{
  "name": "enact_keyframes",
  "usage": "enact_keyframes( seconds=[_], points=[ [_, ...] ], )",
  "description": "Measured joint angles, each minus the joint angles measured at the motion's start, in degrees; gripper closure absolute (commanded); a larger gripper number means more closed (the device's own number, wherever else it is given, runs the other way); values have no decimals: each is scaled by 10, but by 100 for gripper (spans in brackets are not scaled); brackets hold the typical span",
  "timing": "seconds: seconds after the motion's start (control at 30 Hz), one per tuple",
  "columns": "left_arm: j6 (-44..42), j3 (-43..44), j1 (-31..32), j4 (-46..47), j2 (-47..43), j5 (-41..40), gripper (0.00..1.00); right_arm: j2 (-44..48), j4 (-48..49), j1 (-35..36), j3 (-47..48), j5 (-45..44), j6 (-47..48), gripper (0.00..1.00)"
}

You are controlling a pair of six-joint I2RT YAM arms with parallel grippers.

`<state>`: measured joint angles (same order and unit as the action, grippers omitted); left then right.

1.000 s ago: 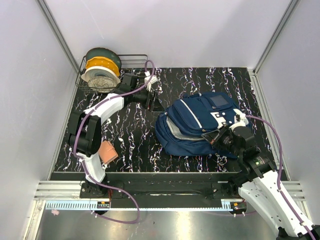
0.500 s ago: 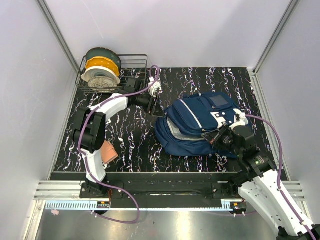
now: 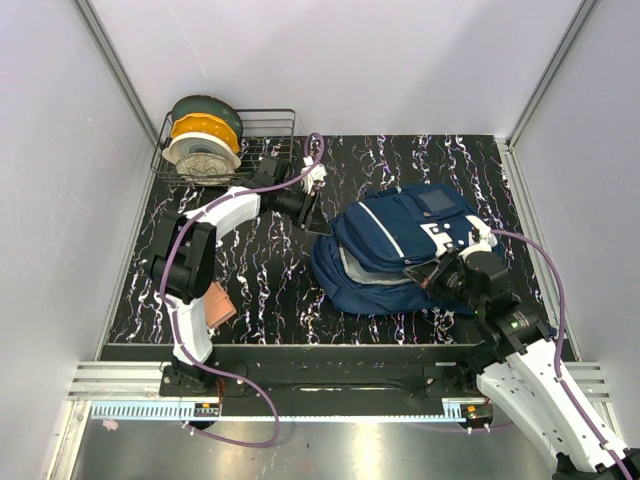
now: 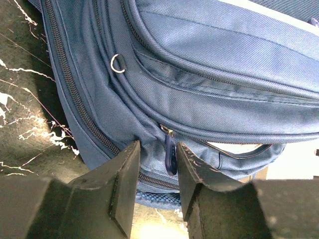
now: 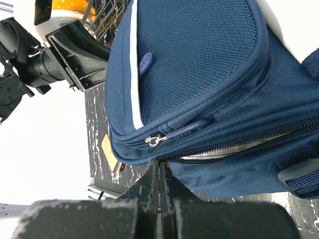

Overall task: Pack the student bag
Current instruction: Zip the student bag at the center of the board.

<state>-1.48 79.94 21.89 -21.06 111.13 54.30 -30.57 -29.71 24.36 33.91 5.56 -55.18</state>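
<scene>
One navy woven-fabric student bag [image 3: 400, 240], mesh-panelled

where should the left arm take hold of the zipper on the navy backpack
Grip the dark blue pull tab hanging from the slider on the end of the student bag. It is a thin strip hanging loose, so pinch across it, coming straight in from the end facing the left end effector, whose fingers flank it.

Bright, even light is falling from overhead, leaving only soft shadows. In both wrist views pale backgrounds are blowing out white and the nearest fingers [image 4: 122, 194] are blurring.
</scene>
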Motion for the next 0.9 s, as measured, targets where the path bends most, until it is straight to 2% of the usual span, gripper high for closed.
enact_keyframes(
  seconds=[0.07,0.2,0.23,0.5,0.9],
  points=[
    [0,2,2,-1,0,0,60,0,0,0,0,-1,0,100],
    [-4,6,7,-7,0,-5,89,0,0,0,0,-1,0,100],
    [-6,7,8,-11,0,-8,100,0,-1,0,0,-2,0,100],
    [-27,12,21,-46,-10,-44,100,0,-1,0,0,-5,-1,100],
    [-29,-25,40,-53,-114,-99,100,-34,3,0,6,-6,-8,100]
  ],
)
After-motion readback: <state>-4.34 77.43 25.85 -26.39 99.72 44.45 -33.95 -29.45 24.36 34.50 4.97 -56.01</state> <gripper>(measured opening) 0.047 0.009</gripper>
